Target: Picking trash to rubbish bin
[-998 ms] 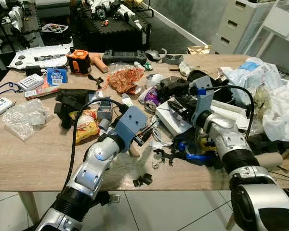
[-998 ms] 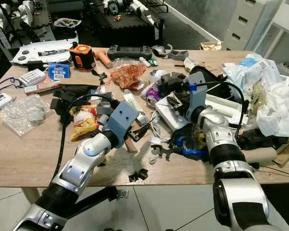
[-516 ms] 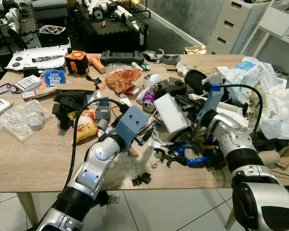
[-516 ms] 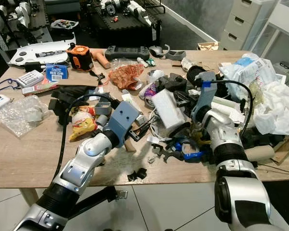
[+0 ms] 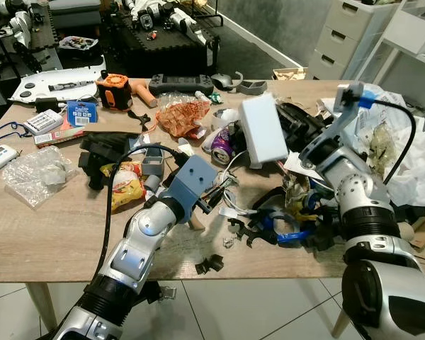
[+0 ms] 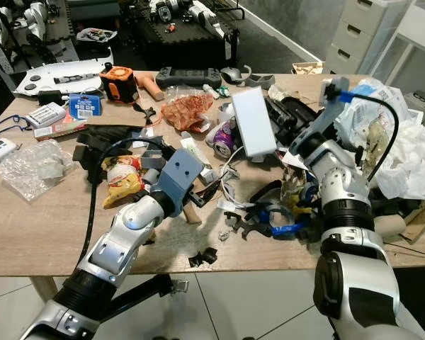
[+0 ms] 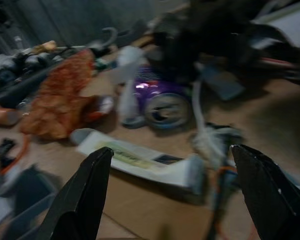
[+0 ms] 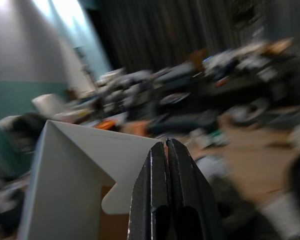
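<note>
White cardboard box (image 5: pixel 263 129) hangs above the cluttered table (image 5: pixel 49 234), pinched between the right gripper's (image 8: pixel 166 150) closed fingers.

A white box (image 6: pixel 253 122) is held up off the cluttered tabletop (image 6: pixel 42 227), tilted, with the right tool (image 6: pixel 282 134) at its 3 o'clock edge. A purple can (image 6: pixel 224 140) lies at the box's 8 o'clock. The left tool (image 6: pixel 214 190) hovers low at the box's 7 o'clock, by white cables.

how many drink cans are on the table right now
1: a purple can lies on its side mid-table, just left of the white box held in the right tool. Clutter may hide others.
</note>
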